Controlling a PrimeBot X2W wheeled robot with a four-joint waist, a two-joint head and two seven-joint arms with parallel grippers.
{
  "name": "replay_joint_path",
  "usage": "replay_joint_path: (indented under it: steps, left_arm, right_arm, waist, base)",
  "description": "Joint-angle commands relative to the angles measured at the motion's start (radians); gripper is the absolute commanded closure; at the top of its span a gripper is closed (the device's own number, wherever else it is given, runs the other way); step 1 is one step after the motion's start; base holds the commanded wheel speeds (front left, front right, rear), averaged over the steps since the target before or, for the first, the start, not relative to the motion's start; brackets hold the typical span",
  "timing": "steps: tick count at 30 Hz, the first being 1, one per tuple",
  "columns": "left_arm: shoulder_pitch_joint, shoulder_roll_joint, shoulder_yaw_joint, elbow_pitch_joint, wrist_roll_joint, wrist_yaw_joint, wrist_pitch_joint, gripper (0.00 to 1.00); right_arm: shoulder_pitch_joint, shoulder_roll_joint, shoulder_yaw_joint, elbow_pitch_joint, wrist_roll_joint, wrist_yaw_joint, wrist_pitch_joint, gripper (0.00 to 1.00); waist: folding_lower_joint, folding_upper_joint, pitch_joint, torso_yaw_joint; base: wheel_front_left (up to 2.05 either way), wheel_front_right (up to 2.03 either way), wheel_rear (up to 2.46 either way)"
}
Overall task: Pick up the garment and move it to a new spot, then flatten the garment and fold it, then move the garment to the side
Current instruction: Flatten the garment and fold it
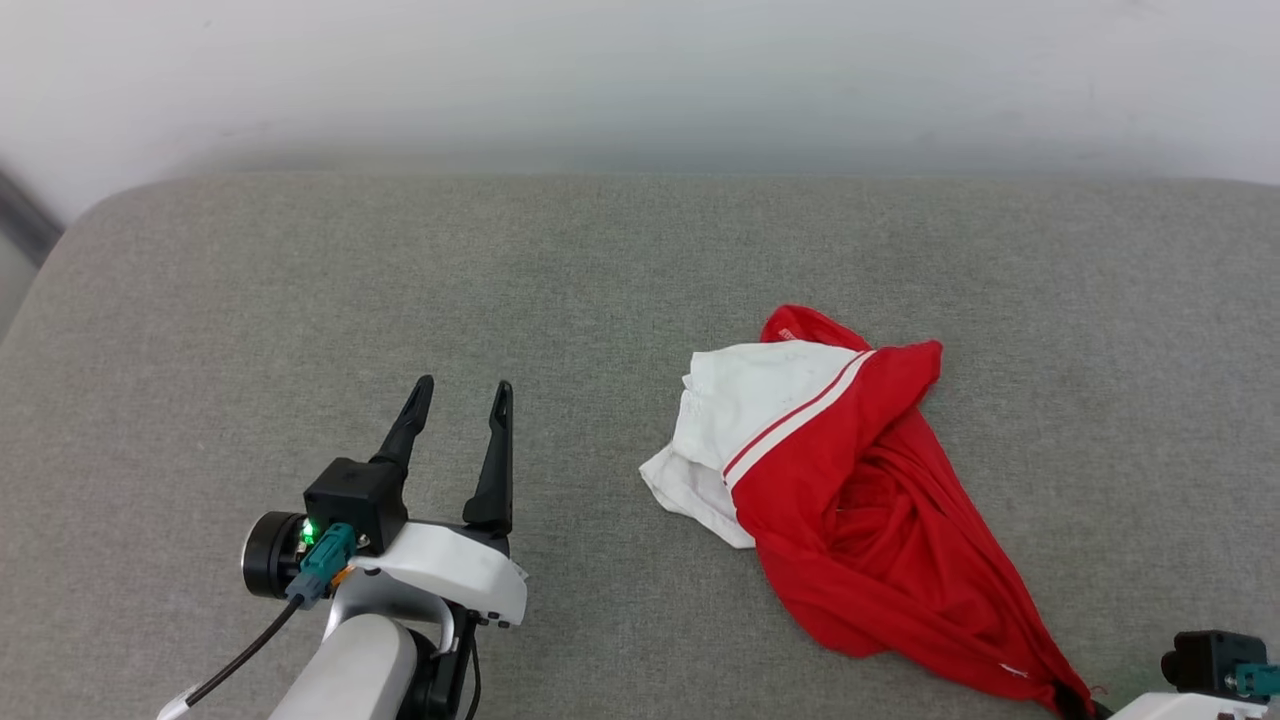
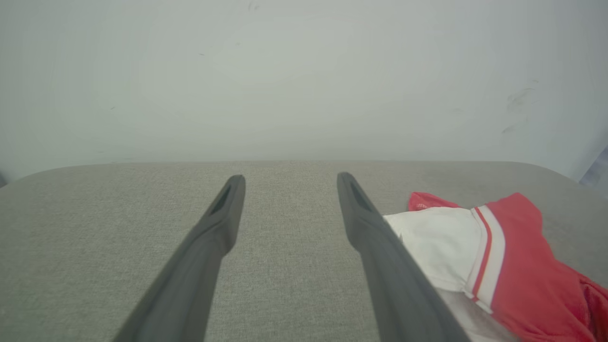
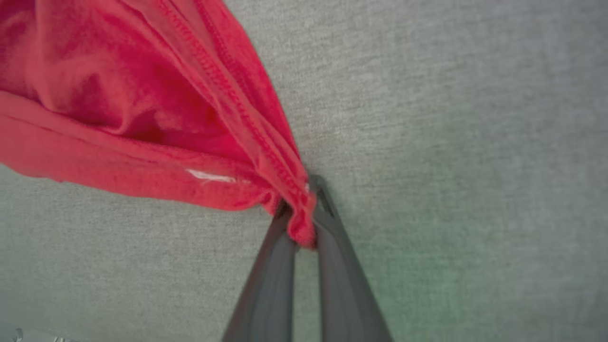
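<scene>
The red jersey T-shirt [image 1: 860, 500] is lying in a crumpled heap on the right half of the grey fabric-covered surface [image 1: 400, 280]. Its white sleeve [image 1: 750, 410] is turned toward the middle, and a long red tail is trailing toward the near right corner. The right claw [image 3: 302, 197] is pinching the very tip of that tail, its jaws closed on a thin bunch of hem. To my eye that bite is looking shallow, so the lift is calling for a slow, steady rise that lets the heap unfurl without the hem slipping out. The left claw [image 1: 464, 388] is hovering wide open and holding nothing, well apart from the shirt. It is looking well placed to take a second corner once the cloth is hanging.
</scene>
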Motion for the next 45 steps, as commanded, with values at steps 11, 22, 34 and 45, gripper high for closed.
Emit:
replay_joint_path:
  steps: [11,22,34,45]
  left_arm:
    - [0.035,0.013,-0.003,-0.006,-0.010,0.017,0.010,0.00]
    - [0.012,-0.002,-0.025,-0.008,-0.007,0.010,0.014,0.00]
    - [-0.053,-0.045,-0.056,0.008,0.015,-0.009,0.001,0.00]
    - [-0.057,-0.058,-0.040,0.038,0.020,-0.021,-0.005,0.00]
  right_arm:
    - [-0.073,-0.002,-0.015,-0.001,-0.026,-0.001,-0.152,0.00]
    - [-0.292,-0.128,0.130,-0.136,0.005,-0.001,0.098,0.00]
    - [-0.538,-0.196,0.451,0.007,0.101,-0.001,0.400,0.00]
    - [-0.629,-0.237,0.528,0.116,0.144,-0.001,0.370,1.00]
  waist:
    - [0.0000,0.0000,-0.038,-0.012]
    - [0.0000,0.0000,-0.028,0.056]
    - [0.0000,0.0000,0.046,0.141]
    - [0.0000,0.0000,0.056,0.130]
  base:
    - [0.00,0.00,0.00]
    - [0.00,0.00,0.00]
    - [0.00,0.00,0.00]
    - [0.00,0.00,0.00]
